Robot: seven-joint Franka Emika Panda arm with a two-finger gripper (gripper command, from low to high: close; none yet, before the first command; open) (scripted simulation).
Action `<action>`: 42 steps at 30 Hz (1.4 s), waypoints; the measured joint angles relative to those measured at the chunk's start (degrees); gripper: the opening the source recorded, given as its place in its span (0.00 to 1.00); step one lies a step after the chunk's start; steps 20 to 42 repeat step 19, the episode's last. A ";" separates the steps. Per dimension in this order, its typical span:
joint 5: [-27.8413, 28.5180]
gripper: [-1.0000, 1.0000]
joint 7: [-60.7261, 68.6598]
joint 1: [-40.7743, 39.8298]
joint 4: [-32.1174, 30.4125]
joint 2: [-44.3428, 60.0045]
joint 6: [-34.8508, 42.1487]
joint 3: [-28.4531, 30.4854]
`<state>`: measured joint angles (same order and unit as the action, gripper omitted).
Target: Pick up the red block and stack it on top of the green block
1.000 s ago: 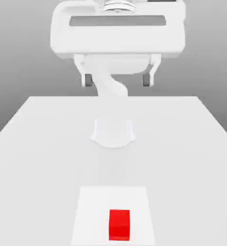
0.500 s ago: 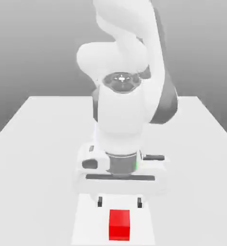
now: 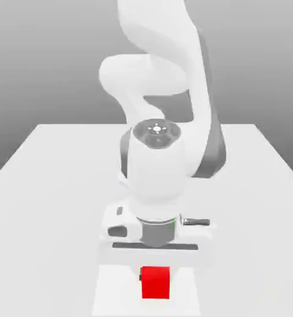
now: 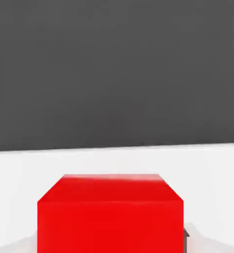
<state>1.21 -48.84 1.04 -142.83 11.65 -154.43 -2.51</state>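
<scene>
1. A plain grey backdrop is seen behind a white table (image 3: 56,186); a slightly brighter white square patch (image 3: 114,291) is marked on the table's near edge in the exterior view.
2. The red block (image 3: 155,283) is found over that patch, approx. at its middle, held slightly off the surface.
3. The white arm (image 3: 164,80) is bent forward and down over the table, w/ the hand directly above the red block.
4. The gripper (image 3: 155,272) is set down around the red block; a dark finger tip (image 3: 140,275) is glimpsed at the block's side toward the exterior view's left.
5. The fingers are drawn in narrow and pressed on the red block's sides.
6. In the hand view, the red block (image 4: 110,212) is seen up close, top and front faces visible, w/ white table beyond it and dark background above.
</scene>
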 joint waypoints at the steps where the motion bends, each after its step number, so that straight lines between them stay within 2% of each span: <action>1: 0.52 0.00 0.80 1.16 1.73 0.55 1.22 -1.02; 12: 8.37 0.00 9.52 15.75 23.71 11.06 13.90 -13.69; 15: 10.95 0.00 9.05 18.41 26.03 16.62 10.91 -13.11; 16: 11.64 1.00 8.68 19.02 26.29 18.36 9.46 -12.53; 42: 11.64 1.00 8.68 19.02 26.29 18.36 9.46 -12.53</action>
